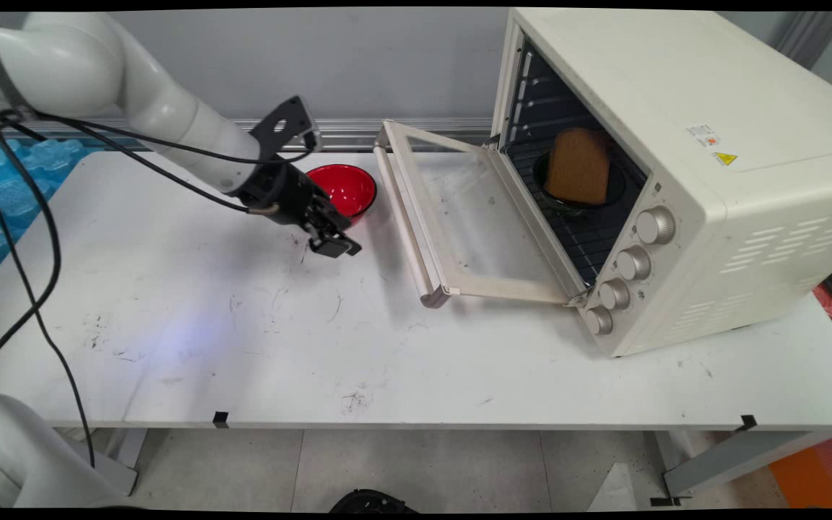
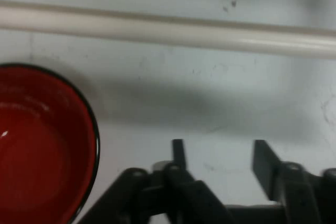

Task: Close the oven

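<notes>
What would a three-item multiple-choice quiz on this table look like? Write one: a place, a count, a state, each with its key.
1. Where is the bread?
A. inside the oven
B. in the red bowl
C. on the table

2. How many knobs has the oven's front?
A. two
B. four
C. six

3. How is the oven door?
A. shut
B. taken off
C. open, folded down

Key:
1 A, it stands on the rack in a dark dish.
2 B, four in a row.
3 C, its glass lies level over the table.

The gripper, open, holds nothing beside the bowl.
</notes>
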